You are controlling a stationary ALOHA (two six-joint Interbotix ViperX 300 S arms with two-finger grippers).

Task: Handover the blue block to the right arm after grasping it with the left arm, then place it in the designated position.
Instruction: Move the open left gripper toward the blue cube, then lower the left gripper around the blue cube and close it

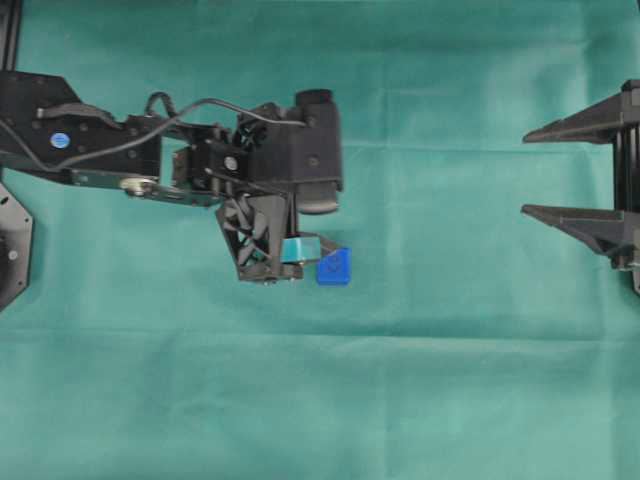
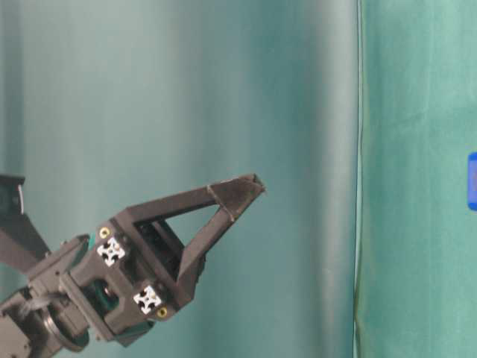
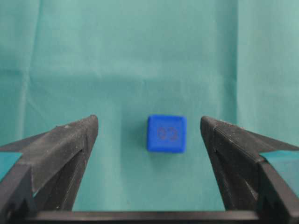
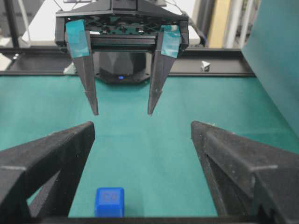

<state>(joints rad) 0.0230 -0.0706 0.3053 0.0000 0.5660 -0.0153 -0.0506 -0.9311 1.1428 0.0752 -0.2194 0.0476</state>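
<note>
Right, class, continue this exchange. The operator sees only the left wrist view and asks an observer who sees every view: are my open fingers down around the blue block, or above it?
Observer: Above it. The right wrist view shows the left gripper hanging in the air, fingertips clear of the blue block on the green cloth.
Operator: Where is the right gripper?
Observer: At the right edge of the overhead view. The right gripper is open and well apart from the block.

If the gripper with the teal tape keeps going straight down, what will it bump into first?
Probably the blue block: it sits between the open left gripper fingers, on the green cloth. The gripper is still well above the table.
</note>
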